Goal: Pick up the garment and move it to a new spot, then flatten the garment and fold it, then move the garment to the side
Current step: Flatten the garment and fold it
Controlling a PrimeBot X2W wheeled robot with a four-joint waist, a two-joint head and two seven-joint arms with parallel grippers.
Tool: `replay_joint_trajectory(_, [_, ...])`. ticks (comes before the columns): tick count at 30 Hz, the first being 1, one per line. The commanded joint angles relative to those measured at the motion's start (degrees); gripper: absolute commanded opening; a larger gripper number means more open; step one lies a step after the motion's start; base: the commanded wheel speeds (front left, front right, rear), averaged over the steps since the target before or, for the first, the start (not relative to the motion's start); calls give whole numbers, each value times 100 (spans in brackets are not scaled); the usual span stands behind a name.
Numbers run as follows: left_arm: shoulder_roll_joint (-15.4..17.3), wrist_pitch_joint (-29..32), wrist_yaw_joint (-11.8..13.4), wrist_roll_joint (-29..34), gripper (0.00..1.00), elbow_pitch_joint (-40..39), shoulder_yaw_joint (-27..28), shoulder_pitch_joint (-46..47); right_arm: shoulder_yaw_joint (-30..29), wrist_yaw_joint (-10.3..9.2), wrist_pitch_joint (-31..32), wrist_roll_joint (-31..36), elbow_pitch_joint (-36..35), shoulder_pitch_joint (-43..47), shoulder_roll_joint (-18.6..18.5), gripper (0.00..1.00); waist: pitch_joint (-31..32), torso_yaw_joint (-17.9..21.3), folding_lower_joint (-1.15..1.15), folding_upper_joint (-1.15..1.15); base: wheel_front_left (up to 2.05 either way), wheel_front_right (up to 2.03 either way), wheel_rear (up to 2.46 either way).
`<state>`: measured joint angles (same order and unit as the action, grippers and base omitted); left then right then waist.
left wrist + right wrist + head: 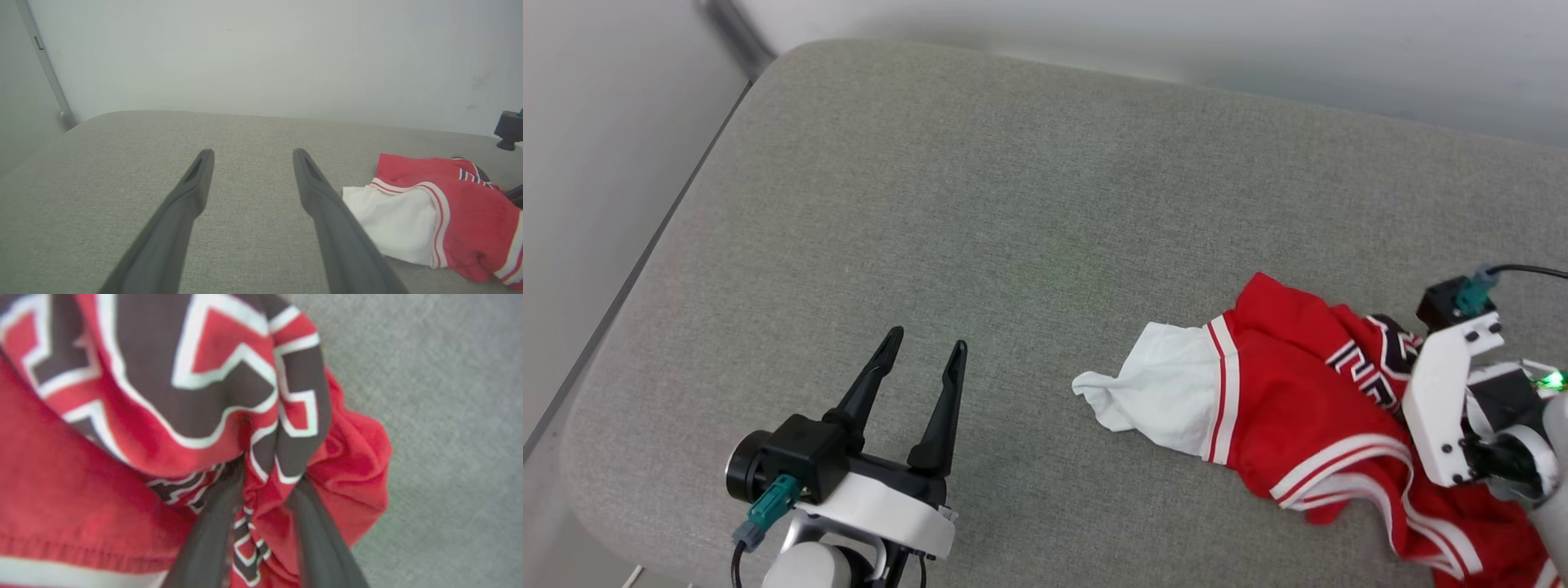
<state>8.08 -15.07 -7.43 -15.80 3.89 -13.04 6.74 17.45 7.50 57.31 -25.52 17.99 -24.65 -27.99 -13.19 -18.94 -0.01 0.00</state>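
**Red jersey bunched at the right gripper, left gripper idle**

Head view: the garment (1282, 408) lies crumpled on the right part of a grey padded surface (1013, 204), running off toward the lower right corner. One white sleeve (1160, 384) trails out toward the middle. The right arm's white bracket (1441, 408) sits directly over the shirt and hides its own fingertips. The left gripper (929, 338) is at the lower left, well apart from the cloth, with its fingers spread.

Left wrist view: both dark fingers stand wide apart above bare grey fabric. The jersey lies off to the right, white sleeve nearest.

Right wrist view: the right gripper (269, 471) is pushed down into the shirt, beside the black, white-outlined lettering (155, 355). A puckered fold of red cloth is gathered between its two fingers, which stand slightly apart. Whether they actually clamp the fold cannot be told.
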Motion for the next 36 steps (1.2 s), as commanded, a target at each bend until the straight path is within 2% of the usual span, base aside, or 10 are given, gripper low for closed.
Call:
replay_joint_trajectory(1, [-11,-15,-5,8,100,10,4,70,102,-2,-177,27,122,-98,80,0,38,9,1,0,0,0,0])
replay_joint_trajectory(11, [20,-15,-5,3,100,-20,10,51,420,-3,-1750,475,533,-1339,-129,0,189,10,1,0,0,0,0])
replay_joint_trajectory(17, [21,-15,-5,9,100,-42,38,-8,931,-2,-2312,626,1256,-1421,-81,0,220,-53,1,0,0,0,0])
replay_joint_trajectory(18, [17,-15,-5,11,100,-41,41,-14,946,-3,-2443,611,1376,-1411,-45,85,226,-57,1,0,0,0,0])
replay_joint_trajectory(19, [15,-15,-5,12,100,-39,45,-20,957,-2,-2542,574,1522,-1378,3,100,237,-60,1,0,0,0,0])
replay_joint_trajectory(27, [97,-15,-1,58,100,-79,177,-132,1005,-3,-3596,230,1960,-1521,250,100,479,172,1,0,0,0,0])
replay_joint_trajectory(36, [36,-15,-1,116,100,-311,446,-247,567,-3,-4842,-226,1349,-1218,171,100,761,721,1,0,0,0,0])
